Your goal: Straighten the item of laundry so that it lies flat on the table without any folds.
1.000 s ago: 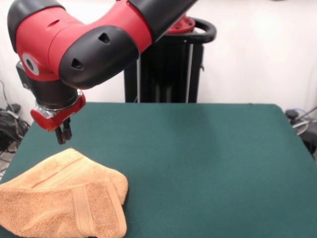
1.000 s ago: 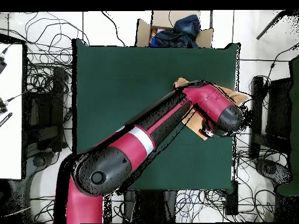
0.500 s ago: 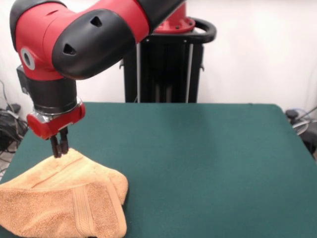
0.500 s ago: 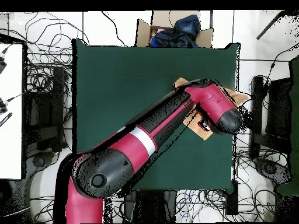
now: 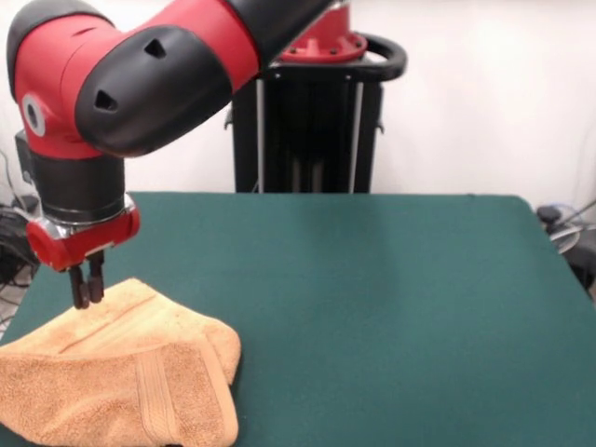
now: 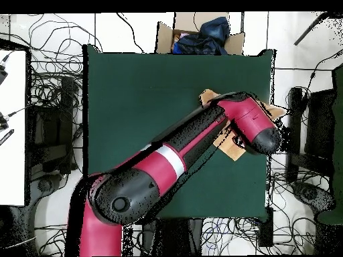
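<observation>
The tool (image 5: 86, 296), its fingers standing nearly together and holding nothing, is hanging at the far edge of the folded towel (image 5: 121, 377) lying at the worktop (image 5: 372, 307) corner, where pinching only the top layer should be serving best.

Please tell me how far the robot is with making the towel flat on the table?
Nothing looks done yet: the towel lies bunched and folded over itself near the green table's corner. In hand: the end effector, fingers close together, is at the towel's far edge, but a grasp is not clear. Left: gripping an edge and spreading out every fold.
</observation>
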Available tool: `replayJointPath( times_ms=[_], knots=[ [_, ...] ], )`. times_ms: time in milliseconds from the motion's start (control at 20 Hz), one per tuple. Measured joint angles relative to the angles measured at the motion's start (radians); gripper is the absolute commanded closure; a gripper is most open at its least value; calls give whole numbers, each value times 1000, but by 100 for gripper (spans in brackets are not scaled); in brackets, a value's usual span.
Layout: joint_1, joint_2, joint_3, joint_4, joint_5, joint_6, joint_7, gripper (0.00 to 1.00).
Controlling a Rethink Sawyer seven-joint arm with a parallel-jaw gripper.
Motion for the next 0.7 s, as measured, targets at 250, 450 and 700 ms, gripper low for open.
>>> replayJointPath(
  times_ms=[250, 450, 700],
  knots=[
    [-14, 33, 0, -24, -22, -31, 0, 100],
    [-17, 58, 0, -42, -26, -109, 0, 100],
    [-17, 76, 1, -56, -25, -196, 0, 100]
  ],
)
